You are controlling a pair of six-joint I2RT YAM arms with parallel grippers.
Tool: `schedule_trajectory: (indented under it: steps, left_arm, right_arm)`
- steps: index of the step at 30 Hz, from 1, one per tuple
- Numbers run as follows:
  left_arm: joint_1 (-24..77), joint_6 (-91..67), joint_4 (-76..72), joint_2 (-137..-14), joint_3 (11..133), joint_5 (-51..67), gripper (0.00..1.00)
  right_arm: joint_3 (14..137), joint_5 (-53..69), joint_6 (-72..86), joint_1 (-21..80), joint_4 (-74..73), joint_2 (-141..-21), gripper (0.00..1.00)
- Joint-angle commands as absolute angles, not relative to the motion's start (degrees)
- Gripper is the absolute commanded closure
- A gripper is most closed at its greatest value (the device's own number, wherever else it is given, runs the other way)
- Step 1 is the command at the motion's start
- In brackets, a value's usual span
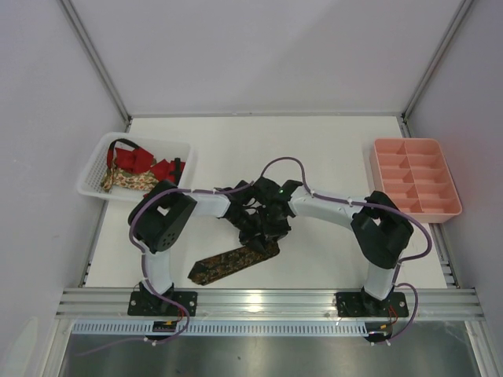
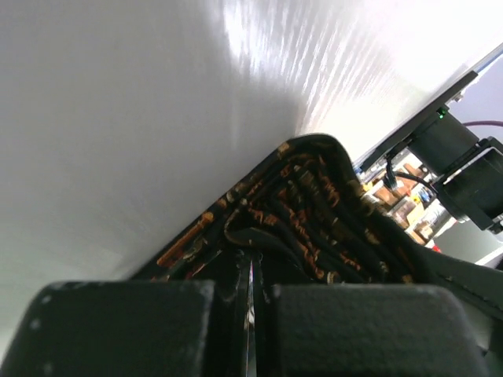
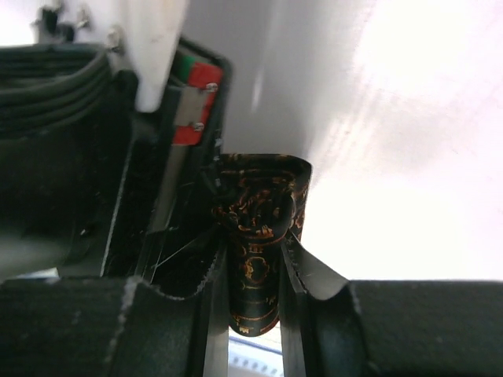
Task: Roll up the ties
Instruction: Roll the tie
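**Both end effectors clamped on one end of the dark brown tie (image 1: 233, 262), mid-tabletop (image 1: 330, 251).**
The left end effector (image 1: 253, 220) is clenched flat on the fabric. The right end effector (image 1: 275, 214) grasps a folded thickness of the same tie, its jaws slightly apart. The free length lies flat, with its long axis running diagonally from the end effectors toward the near-left edge. Its far end lies nearer the left arm's base, so further rolling would probably draw it in along that line. The top view shows this free tail but hides the grasp. The left wrist view shows stacked layers at the grasp, and the right wrist view shows the fold between the jaws. The other ties (image 1: 137, 169) lie in the white basket (image 1: 90, 177), far left.
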State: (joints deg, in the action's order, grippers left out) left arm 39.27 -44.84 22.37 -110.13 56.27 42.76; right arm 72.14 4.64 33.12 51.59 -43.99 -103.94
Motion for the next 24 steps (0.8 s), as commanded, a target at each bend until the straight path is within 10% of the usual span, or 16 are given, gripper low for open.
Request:
schedule_trajectory:
  steps: [1, 24]
  left_arm:
    - [38.9, -44.0, 18.6, -106.6, 54.1, 33.4, 0.99]
    - [36.7, -43.9, 20.0, -90.3, 37.5, 28.3, 0.99]
  right_arm:
    - [71.7, -10.4, 36.3, 57.8, -45.5, -108.5, 1.00]
    - [68.6, -20.6, 32.6, 67.1, -39.3, -103.5, 1.00]
